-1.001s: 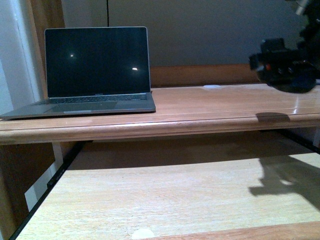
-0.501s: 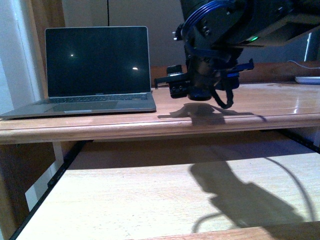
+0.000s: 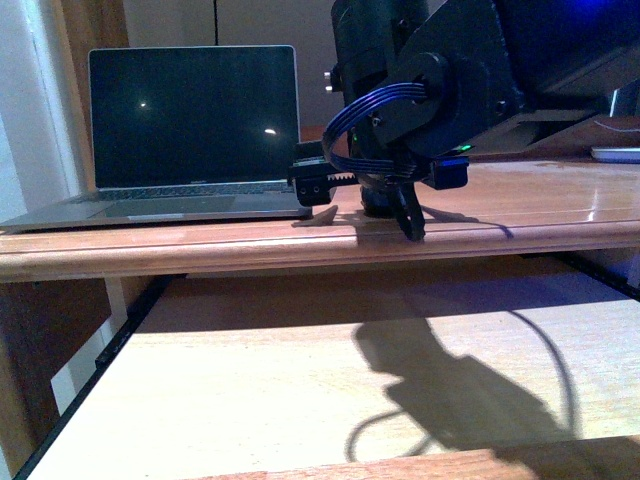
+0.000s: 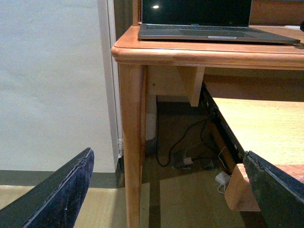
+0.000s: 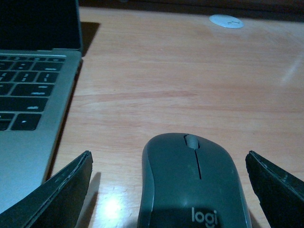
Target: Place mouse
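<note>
The mouse point(image 5: 192, 183) is a dark grey oval with a scroll wheel and a "logi" mark. It lies flat on the wooden desk point(image 5: 190, 85) just right of the laptop point(image 5: 28, 95). My right gripper point(image 5: 168, 159) is open, with one finger on each side of the mouse and a gap to both. In the front view my right gripper point(image 3: 375, 205) sits low on the desk beside the laptop point(image 3: 190, 130), and the arm hides the mouse. My left gripper point(image 4: 168, 190) is open and empty, hanging low near the desk leg point(image 4: 130, 142).
A white round disc point(image 5: 226, 21) lies further back on the desk. A pale flat object point(image 3: 615, 155) rests at the far right. Below the desktop a pull-out wooden shelf point(image 3: 300, 400) extends forward. Cables and an adapter point(image 4: 185, 159) lie on the floor under the desk.
My right arm has swung in from the far right to the left and come down onto the desk next to the laptop. The laptop has not moved.
</note>
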{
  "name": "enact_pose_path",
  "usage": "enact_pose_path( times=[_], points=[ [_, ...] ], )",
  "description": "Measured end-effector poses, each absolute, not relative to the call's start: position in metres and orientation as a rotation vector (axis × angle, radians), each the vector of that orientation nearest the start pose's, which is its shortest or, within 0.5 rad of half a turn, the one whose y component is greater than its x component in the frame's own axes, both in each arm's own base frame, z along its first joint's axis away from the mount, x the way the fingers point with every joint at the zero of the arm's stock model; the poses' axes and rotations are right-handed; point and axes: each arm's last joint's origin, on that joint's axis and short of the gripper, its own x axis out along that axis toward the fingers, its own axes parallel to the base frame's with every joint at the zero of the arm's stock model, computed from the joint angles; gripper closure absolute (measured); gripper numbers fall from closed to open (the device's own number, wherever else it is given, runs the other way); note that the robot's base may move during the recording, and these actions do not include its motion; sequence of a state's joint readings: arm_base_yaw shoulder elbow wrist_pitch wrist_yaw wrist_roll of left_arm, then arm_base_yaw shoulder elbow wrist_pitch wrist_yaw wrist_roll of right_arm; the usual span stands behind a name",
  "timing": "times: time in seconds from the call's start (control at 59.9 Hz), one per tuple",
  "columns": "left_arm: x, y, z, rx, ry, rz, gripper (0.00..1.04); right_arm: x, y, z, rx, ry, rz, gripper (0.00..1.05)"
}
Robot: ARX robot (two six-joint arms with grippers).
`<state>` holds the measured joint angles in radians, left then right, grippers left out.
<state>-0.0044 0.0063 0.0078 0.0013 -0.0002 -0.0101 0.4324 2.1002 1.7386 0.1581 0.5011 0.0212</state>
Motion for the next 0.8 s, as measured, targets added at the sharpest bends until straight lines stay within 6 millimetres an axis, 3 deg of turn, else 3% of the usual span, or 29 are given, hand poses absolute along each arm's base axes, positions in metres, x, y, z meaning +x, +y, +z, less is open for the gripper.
enact_pose_path(
  times=[0.184,0.317,0.35,0.417,0.484,0.684,0.801],
  points=[
    [0.098,0.000,0.166,-0.010,-0.003,-0.004,0.08,0.422,0.159,0.307,0.032,0.059,0.021,0.07],
    [0.098,0.000,0.166,-0.010,-0.003,-0.004,0.08,0.380,0.111,0.327,0.087,-0.029,0.094,0.07],
    [0.098,0.000,0.166,-0.010,-0.003,-0.004,0.08,0.362,0.089,0.327,0.099,-0.052,0.119,0.07],
    [0.098,0.000,0.166,-0.010,-0.003,-0.004,0.08,0.330,0.051,0.312,0.100,-0.055,0.153,0.07],
    [0.098,0.000,0.166,-0.010,-0.003,-0.005,0.08,0.300,0.018,0.284,0.095,-0.010,0.187,0.07],
    [0.098,0.000,0.166,-0.010,-0.003,-0.004,0.08,0.233,-0.044,0.228,0.089,0.088,0.295,0.07],
    [0.098,0.000,0.166,-0.010,-0.003,-0.004,0.08,0.210,-0.064,0.210,0.077,0.134,0.329,0.07]
  ],
)
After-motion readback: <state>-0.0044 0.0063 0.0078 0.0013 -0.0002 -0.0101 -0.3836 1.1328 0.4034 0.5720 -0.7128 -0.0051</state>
